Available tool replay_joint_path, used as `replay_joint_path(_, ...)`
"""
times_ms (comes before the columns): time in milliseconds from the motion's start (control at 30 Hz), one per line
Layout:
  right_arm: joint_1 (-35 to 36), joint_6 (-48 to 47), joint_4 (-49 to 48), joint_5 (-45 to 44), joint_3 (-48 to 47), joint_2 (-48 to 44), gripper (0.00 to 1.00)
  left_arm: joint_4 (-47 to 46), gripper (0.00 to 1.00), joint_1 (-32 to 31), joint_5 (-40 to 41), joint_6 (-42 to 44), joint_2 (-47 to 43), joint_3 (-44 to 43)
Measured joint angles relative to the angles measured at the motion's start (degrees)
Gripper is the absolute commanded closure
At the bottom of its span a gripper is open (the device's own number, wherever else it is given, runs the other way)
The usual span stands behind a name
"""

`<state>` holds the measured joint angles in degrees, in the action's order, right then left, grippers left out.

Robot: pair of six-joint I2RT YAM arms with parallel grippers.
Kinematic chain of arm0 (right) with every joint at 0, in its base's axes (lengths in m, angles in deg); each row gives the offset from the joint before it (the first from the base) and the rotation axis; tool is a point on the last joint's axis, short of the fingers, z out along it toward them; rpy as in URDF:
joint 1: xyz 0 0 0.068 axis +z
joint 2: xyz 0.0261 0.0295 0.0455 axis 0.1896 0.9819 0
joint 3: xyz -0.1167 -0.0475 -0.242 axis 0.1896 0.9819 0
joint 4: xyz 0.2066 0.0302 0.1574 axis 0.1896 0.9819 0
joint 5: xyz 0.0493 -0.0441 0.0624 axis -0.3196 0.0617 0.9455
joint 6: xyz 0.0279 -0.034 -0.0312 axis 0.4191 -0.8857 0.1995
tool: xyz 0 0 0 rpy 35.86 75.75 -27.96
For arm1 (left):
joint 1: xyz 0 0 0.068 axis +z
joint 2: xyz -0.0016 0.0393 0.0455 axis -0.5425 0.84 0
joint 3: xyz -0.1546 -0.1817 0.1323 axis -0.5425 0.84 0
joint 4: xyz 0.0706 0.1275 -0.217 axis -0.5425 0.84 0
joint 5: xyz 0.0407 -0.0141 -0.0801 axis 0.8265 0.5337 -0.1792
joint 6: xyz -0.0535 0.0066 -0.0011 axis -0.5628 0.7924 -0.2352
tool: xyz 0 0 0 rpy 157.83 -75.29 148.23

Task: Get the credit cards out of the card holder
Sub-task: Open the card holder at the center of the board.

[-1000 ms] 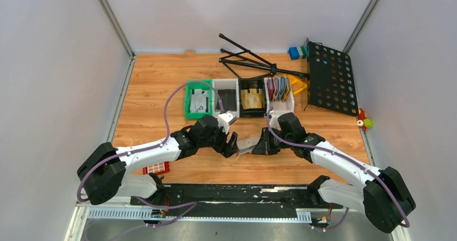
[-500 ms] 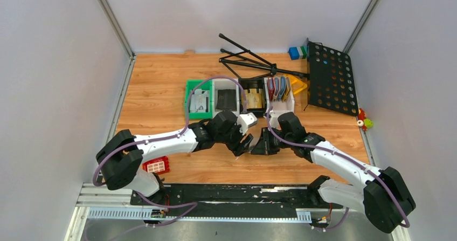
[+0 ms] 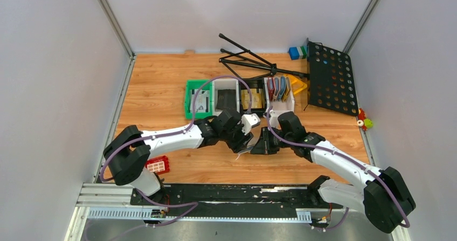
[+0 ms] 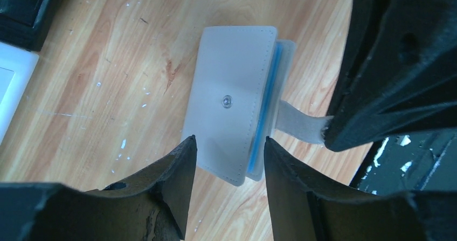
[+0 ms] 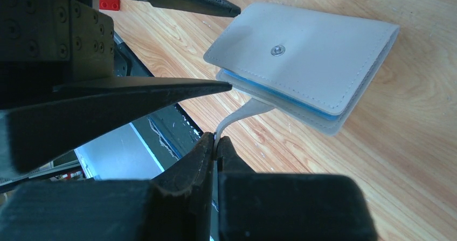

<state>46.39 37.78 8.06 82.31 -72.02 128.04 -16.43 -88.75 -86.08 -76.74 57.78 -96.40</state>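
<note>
Black mounting rail [image 3: 232,191] crosses the bottom of the top view. A red block [image 3: 157,166] sits just above its left end on the wooden table [image 3: 156,79]. Left arm [image 3: 172,137] and right arm [image 3: 337,160] meet at frame centre, and their wrists cover nearly all of the card holder [image 4: 237,98], so that only a pale sliver shows beneath them. Above the wrists stands a row of four bins [image 3: 188,98], green, white, black and white. The rightmost holds upright red, blue and grey wallets [image 3: 278,88]. Further up lie a black perforated music-stand desk [image 3: 330,78] at upper right, its folded legs [image 3: 245,57] at upper centre, and blue and green blocks [image 3: 297,52] between them.

Left wrist view: the card holder occupies frame centre. It is pale grey and folded shut, with its snap stud [image 4: 227,101] facing the camera and a blue lining along its right edge; its contents are hidden. The left gripper [image 4: 229,140] is spread wide, one finger at each side of the holder's lower end, neither clearly touching. The closing tab [image 4: 296,123] runs right and is hidden behind the dark body of the right gripper [image 5: 216,144].

Right wrist view: that gripper's fingers are pressed together on the tab's end at lower centre, with the holder up and to the right. Whether the holder rests on the wood or hangs just above it cannot be told.
</note>
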Motion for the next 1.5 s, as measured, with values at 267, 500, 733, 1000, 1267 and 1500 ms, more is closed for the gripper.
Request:
replay_joint_path(267,0.0,-0.02,0.04,-0.02,-0.04,0.0,1.0,2.4,0.64,0.0,1.14,1.03,3.04,-2.01)
replay_joint_path(500,0.0,-0.28,0.37,-0.46,-0.07,0.0,1.0,3.52,0.96,0.0,2.32,0.85,3.48,-3.21)
replay_joint_path(733,-0.87,-1.9,2.78,-1.31,-0.07,0.02,1.0,5.01,0.97,0.2,4.63,-4.37,1.53,-3.19)
replay_joint_path(1000,-2.91,-4.59,3.61,-1.75,-0.15,1.05,1.0,4.98,0.97,4.13,3.04,-13.46,-3.76,2.8)
replay_joint_path(1267,-3.32,-5.97,4.9,-1.51,-3.15,4.33,1.0,4.2,0.97,7.45,1.38,-20.39,-10.25,9.62)
replay_joint_path(1500,-3.32,-6.95,4.81,-1.22,-6.67,8.31,1.0,1.36,0.96,8.92,0.96,-23.91,-13.16,16.22)
